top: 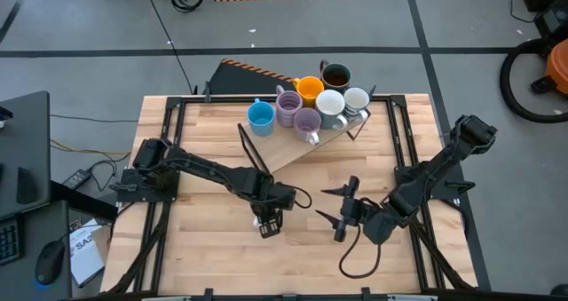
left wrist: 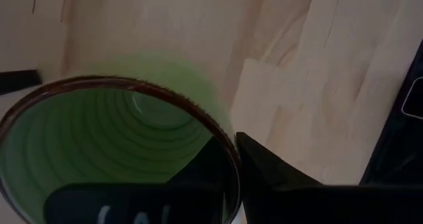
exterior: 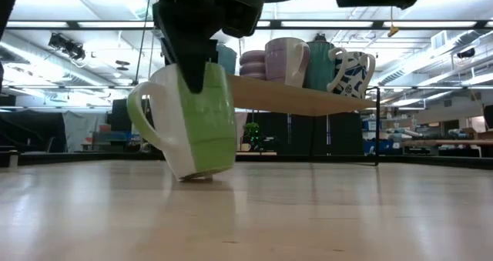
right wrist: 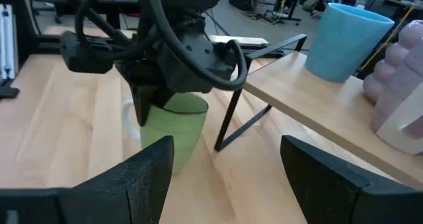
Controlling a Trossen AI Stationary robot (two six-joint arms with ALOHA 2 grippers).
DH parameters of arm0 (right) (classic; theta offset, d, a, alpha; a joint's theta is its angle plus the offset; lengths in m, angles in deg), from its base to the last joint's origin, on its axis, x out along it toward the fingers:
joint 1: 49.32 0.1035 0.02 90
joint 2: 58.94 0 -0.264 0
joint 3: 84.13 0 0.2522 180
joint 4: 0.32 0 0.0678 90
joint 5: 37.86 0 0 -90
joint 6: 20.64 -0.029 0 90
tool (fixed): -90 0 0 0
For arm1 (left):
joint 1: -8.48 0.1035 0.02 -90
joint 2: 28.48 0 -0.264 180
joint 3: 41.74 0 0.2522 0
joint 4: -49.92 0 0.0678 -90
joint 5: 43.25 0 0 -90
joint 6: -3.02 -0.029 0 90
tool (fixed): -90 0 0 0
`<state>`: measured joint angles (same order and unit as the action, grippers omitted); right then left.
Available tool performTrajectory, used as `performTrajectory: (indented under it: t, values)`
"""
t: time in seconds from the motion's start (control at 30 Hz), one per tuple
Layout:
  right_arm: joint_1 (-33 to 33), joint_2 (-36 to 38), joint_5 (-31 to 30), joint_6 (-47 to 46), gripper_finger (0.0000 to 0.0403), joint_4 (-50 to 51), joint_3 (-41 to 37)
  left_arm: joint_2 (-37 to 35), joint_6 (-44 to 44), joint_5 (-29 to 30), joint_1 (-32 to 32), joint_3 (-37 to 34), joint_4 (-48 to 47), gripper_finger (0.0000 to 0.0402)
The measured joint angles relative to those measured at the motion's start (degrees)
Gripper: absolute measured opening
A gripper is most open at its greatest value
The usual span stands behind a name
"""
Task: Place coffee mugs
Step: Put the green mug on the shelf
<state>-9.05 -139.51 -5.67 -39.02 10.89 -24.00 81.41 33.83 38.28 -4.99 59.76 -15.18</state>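
One green mug [exterior: 196, 122], tilted on the tabletop [top: 204, 248], is grasped by its rim in the left hand [top: 269, 223]. Right hand [top: 342, 214], at its 3 o'clock, is spread, released.

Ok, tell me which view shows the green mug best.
The low view: the green mug shows whole, handle included, tilted on the table. The left wrist view sees only its inside, the right wrist view most of it, and the high view almost nothing under the left gripper.

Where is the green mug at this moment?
The green mug is near the middle of the table, gripped at its rim by the left claw. It is tilted on the wood, in front of the raised shelf holding the other mugs.
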Motion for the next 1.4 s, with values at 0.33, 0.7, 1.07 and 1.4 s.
performTrajectory:
  t: [0.33,0.7,1.07,1.4]
  values:
    - [2.92,0.0,-2.72,-4.24,0.0284,0.4,0.0,0.0,-4.02,0.16,0.13,0.15,0.69,0.0037]
    - [3.22,-0.02,-2.7,-7.77,0.0284,2.36,0.0,0.0,-4.93,0.27,0.02,0.15,4.85,0.0149]
    - [3.26,-0.02,-2.61,-8.58,0.0284,3.13,0.0,-3.4,-16.05,0.85,-0.52,0.15,6.44,0.0168]
    - [3.26,-0.02,-2.65,-8.76,0.0284,3.83,0.0,-8.06,-42.99,21.55,-8.37,0.15,-9.78,0.0157]
